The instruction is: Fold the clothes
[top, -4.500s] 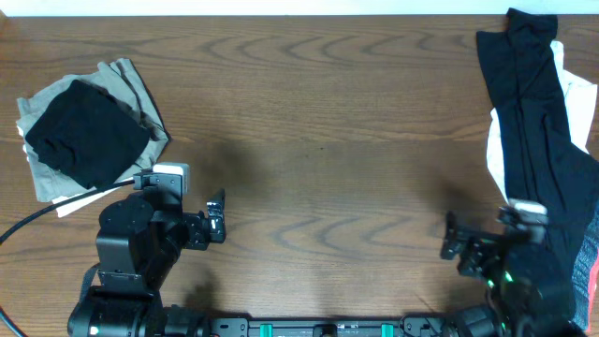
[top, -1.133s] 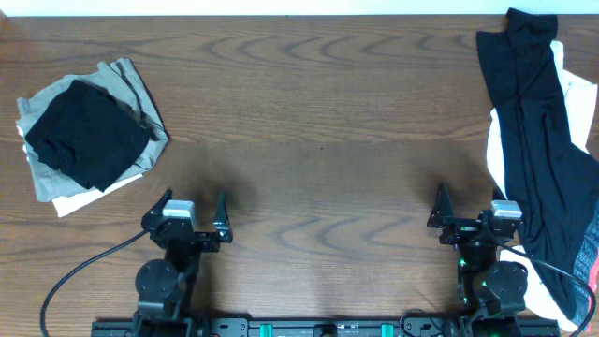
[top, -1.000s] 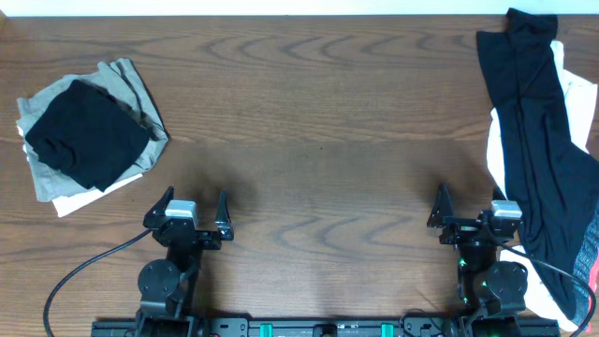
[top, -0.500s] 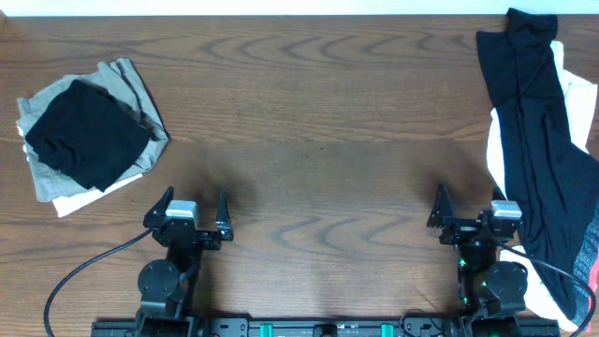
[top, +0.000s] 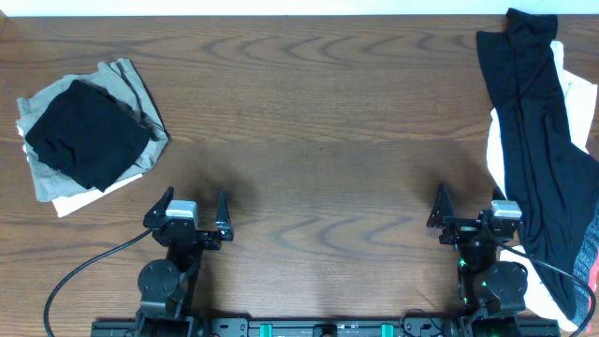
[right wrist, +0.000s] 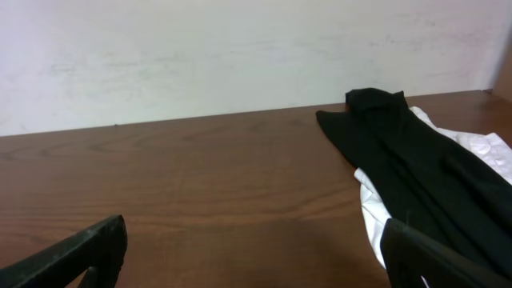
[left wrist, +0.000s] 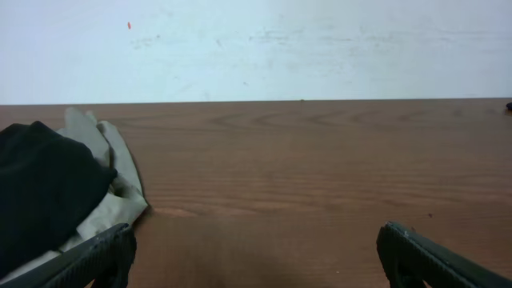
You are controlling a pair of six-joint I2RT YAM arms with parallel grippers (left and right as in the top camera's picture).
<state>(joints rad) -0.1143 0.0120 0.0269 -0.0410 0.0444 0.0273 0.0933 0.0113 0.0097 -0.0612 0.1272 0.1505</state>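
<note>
A folded stack of clothes [top: 89,136] lies at the table's left: a black piece on top of olive-grey and white ones, also seen as the stack [left wrist: 56,192] in the left wrist view. A long black garment [top: 538,159] is draped over a white piece [top: 494,150] along the right edge, and shows as the black garment [right wrist: 408,164] in the right wrist view. My left gripper [top: 195,208] sits near the front edge, open and empty. My right gripper [top: 466,208] is open and empty too, just left of the black garment.
The brown wooden table [top: 318,140] stretches between the two piles. A white wall [left wrist: 256,48] stands behind its far edge. A black cable [top: 84,271] trails from the left arm's wrist. A red-pink fabric edge [top: 591,253] shows at the far right.
Since several seconds ago both arms have come down a little near the front edge and now point straight ahead. Over the last second nothing has moved.
</note>
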